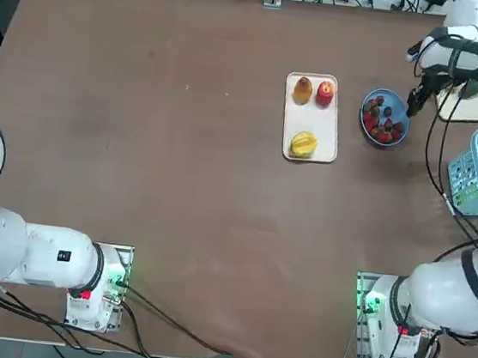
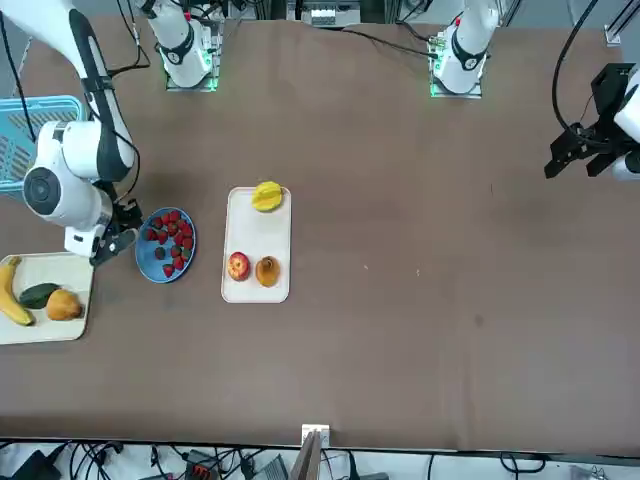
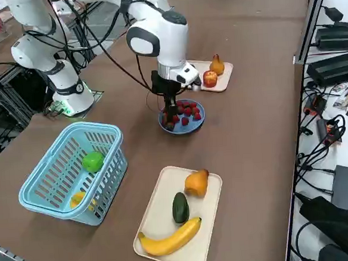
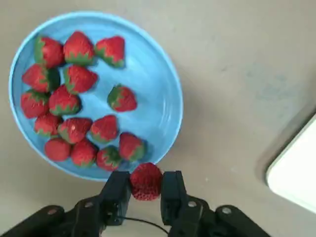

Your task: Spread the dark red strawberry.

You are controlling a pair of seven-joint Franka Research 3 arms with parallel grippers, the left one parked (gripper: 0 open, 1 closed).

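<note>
A robotics lab: white arms [image 2: 75, 170] are standing mounted on a brown counter [image 1: 185, 199], with cables [image 3: 330, 137] and devices [image 3: 337, 68] cluttering an adjoining surface.

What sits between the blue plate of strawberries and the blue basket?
In the right side view, just bare brown tabletop separates the blue plate from the basket.

You've got a brown tabletop [image 1: 194, 191] with a metal rail [image 2: 420, 451] along its far edge, white surface [image 3: 346, 154] beyond it carrying black boxes [image 3: 337, 68] and tangled cables [image 3: 316, 156], plus dark grey floor [image 1: 23, 25] past the table's left side.
</note>
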